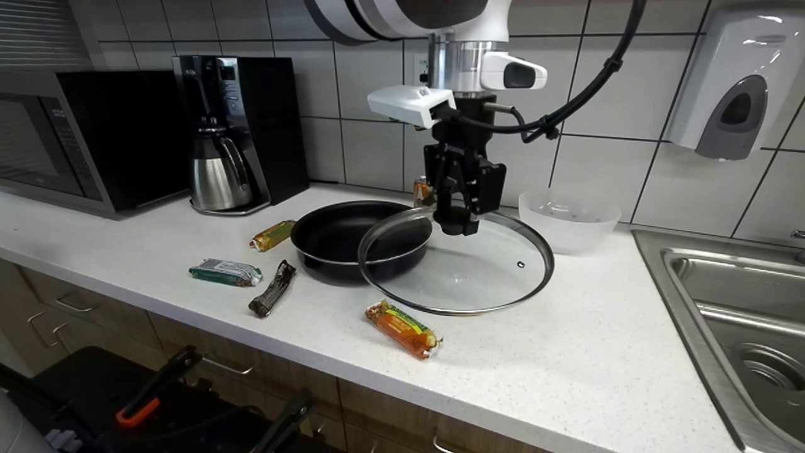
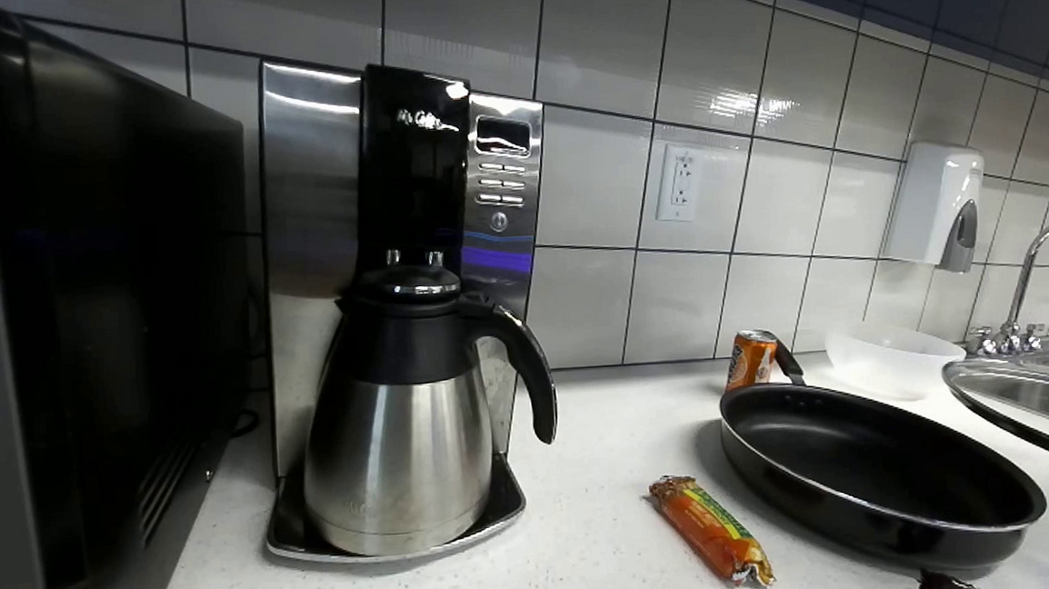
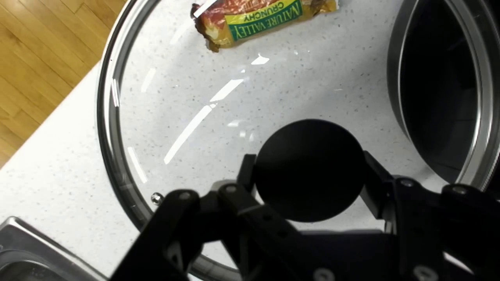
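"What do we find in the jaws?"
"We find them clamped on the round black knob [image 3: 310,170] of a clear metal-rimmed glass lid [image 1: 459,264]."
"Where do we record the lid?"
"Beside the round black frying pan [image 1: 343,236], overlapping its edge in the wrist view; through the glass we see an orange-wrapped snack bar [image 3: 261,19] on the white speckled worktop [image 1: 534,371]."

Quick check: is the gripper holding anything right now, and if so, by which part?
The gripper holds the glass lid by its round black knob, pinched from both sides.
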`<action>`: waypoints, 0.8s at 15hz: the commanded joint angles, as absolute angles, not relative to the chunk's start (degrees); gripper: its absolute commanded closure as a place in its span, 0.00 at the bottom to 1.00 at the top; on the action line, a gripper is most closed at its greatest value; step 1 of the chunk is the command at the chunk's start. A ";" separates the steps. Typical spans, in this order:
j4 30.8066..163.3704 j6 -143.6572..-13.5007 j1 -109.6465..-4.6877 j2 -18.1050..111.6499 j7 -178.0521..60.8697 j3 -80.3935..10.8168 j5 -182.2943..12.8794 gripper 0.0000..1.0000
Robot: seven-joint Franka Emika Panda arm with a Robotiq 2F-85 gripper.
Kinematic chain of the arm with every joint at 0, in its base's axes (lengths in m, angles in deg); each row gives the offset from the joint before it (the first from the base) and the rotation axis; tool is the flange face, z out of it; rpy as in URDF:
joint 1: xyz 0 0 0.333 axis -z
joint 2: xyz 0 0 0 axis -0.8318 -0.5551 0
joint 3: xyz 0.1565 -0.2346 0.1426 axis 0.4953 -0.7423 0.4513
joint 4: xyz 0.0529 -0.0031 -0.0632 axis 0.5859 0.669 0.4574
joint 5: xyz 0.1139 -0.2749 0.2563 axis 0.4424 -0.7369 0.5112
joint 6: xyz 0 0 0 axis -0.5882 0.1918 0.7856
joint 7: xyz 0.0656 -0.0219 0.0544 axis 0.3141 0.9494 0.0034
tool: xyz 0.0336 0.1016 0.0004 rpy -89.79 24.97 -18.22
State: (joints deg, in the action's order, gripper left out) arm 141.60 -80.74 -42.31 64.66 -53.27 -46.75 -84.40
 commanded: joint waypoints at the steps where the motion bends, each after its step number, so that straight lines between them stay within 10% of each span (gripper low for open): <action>1: 138.73 -79.43 -40.32 63.96 -53.11 -47.91 -85.06 0.61; 12: 131.50 -77.93 -37.18 57.59 -53.89 -51.70 -82.93 0.61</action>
